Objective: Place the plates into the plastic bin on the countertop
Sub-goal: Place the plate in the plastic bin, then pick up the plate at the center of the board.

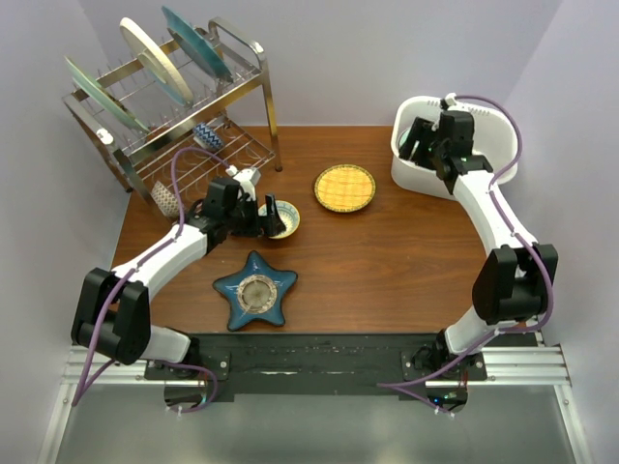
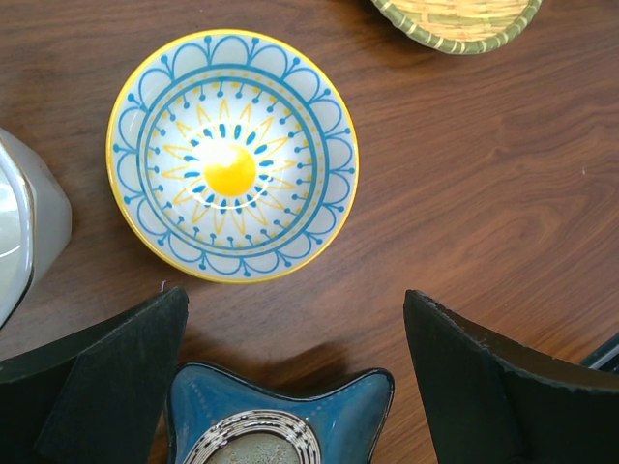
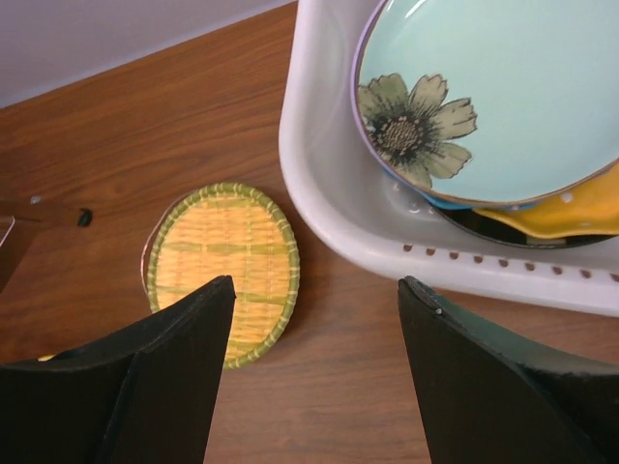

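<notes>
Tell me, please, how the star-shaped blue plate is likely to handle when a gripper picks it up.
The star-shaped plate looks glazed and glossy, so probably stiff, slippery and breakable. Lying flat on the countertop, it should not roll; its raised points may offer pinchable edges.

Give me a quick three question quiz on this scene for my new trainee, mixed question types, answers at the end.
1. True or false: the star-shaped plate lies on the countertop, outside the plastic bin.
2. Which plate is topmost in the bin? A. mint green flower plate B. yellow woven-pattern plate C. star-shaped plate
3. Fill in: the open left gripper hovers over the small ____ with a yellow centre.
Key: 1 true; 2 A; 3 bowl.
</notes>
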### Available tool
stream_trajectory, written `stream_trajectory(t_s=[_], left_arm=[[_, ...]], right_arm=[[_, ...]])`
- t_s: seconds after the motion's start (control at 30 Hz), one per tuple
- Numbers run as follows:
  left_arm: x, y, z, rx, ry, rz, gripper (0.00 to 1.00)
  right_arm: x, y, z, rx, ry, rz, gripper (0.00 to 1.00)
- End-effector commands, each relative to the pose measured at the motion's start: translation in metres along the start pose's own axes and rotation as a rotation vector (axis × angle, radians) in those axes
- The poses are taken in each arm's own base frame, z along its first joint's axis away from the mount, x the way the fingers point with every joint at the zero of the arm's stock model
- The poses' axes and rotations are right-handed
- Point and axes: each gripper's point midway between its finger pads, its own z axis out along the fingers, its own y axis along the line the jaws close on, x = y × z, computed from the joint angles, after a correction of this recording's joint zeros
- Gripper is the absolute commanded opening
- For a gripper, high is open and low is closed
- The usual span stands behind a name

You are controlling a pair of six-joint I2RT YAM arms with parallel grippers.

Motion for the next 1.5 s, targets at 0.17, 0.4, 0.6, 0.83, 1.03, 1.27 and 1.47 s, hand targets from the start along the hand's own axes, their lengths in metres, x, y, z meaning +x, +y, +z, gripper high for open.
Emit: stream_trajectory(t_s=[0.17,0.4,0.6,0.83,1.03,1.27,1.47], left_arm=[[-0.002,0.003,-0.003,-0.008,-0.023,0.023,0.98],[0.000,0.003,-0.002,-0.009,-0.018,0.015,0.98],[-0.001,0.002,0.000,-0.005,-0.015,0.015,0.98],[0.000,0.003,0.003,-0.007,-0.006,0.010,0.98],[0.000,0.006,0.001,-0.024,-0.008,0.010,0.98],[-0.005,0.015,-0.011,-0.085,-0.033,0.001,0.98],[-0.003,0.026,-0.027,-0.124,-0.056,-0.027,0.99]], right_arm=[[0.036,0.032,-0.006,-0.132,0.071,-0.007,0.71],[0.092,0.061,-0.004,-0.213,0.191,-0.023,0.70],[0.145,0.091,-0.009,-0.263,0.304,-0.111,0.68],[0.216,0.142,-0.032,-0.404,0.456,-0.233,0.68],[0.265,0.165,-0.054,-0.481,0.591,-0.321,0.67],[0.303,0.185,-0.073,-0.574,0.698,-0.343,0.67],[0.332,0.194,-0.083,-0.636,0.805,-0.341,0.67]])
